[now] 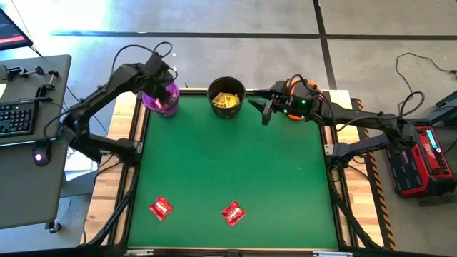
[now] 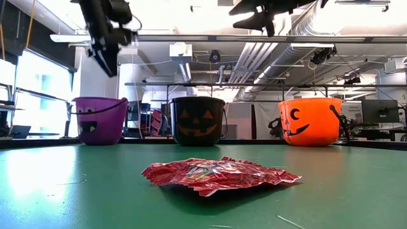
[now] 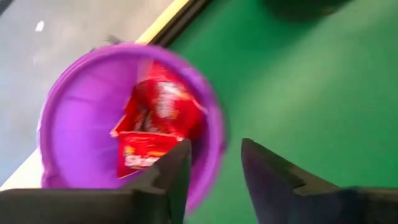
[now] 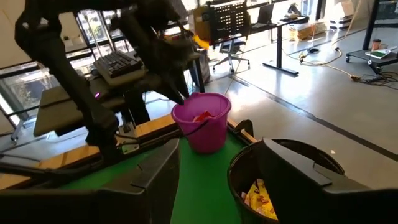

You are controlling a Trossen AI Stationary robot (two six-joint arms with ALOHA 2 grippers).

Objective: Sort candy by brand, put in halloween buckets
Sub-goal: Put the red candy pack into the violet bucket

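Note:
Three buckets stand along the table's far edge: purple (image 1: 161, 100), black (image 1: 227, 96) and orange (image 2: 310, 121), the orange one mostly hidden under my right arm in the high view. My left gripper (image 3: 214, 158) is open and empty above the purple bucket's (image 3: 74, 93) rim; red packets (image 3: 155, 121) lie inside. My right gripper (image 4: 217, 149) is open and empty, in the air between the black and orange buckets. The black bucket holds yellow packets (image 1: 226, 101). Two red packets (image 1: 161, 208) (image 1: 233, 213) lie flat on the green mat near the front edge.
The green mat (image 1: 228, 164) between the buckets and the two red packets is bare. A desk with a keyboard (image 1: 16, 118) stands left of the table; a red case (image 1: 421, 160) lies on the floor to the right.

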